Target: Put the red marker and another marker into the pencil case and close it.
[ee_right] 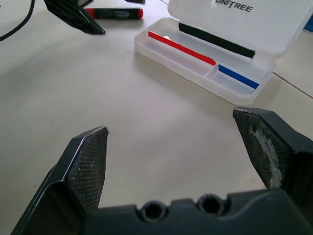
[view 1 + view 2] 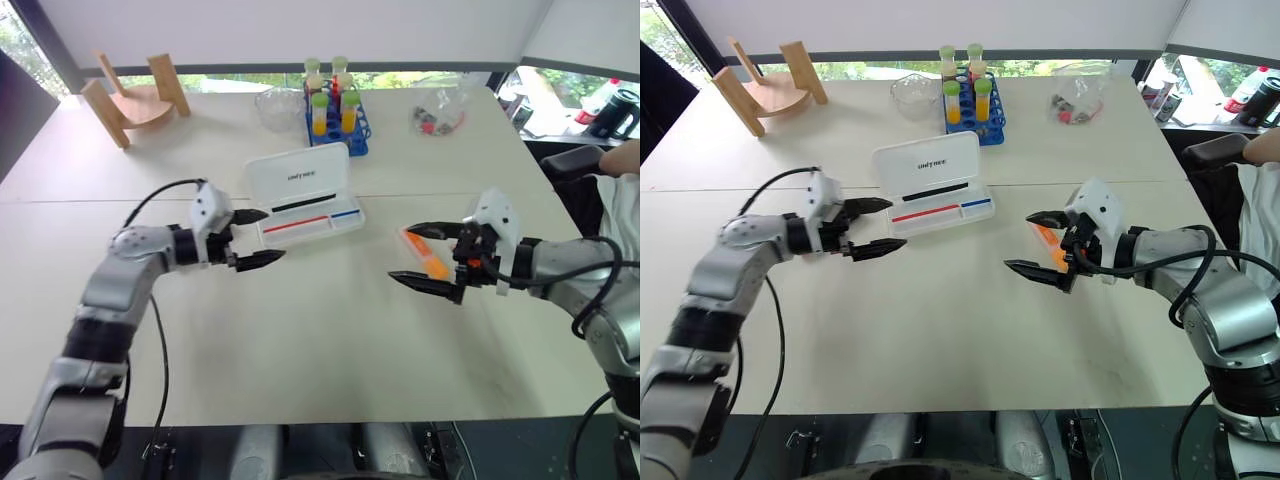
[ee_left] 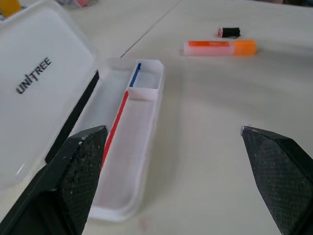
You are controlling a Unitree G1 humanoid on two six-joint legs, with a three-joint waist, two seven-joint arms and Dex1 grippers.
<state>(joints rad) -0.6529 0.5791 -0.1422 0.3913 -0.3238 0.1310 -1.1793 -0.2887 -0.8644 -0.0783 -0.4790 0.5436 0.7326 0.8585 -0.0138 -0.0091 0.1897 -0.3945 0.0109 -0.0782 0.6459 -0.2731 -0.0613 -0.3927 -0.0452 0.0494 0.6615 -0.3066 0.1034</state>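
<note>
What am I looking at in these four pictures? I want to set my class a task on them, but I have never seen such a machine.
It is a humanoid robot with two arms, each ending in a gripper of two black fingers. The two wide pictures come from cameras in its head, looking down over a white table. The two close pictures come from cameras on its wrists, looking out between the fingers. The left gripper and right gripper are both open and hold nothing. On the table lies the pencil case, its lid up. The orange marker lies near the right gripper; the red marker lies by the left one. Further back stand a rack of tubes and a wooden stand.
</note>
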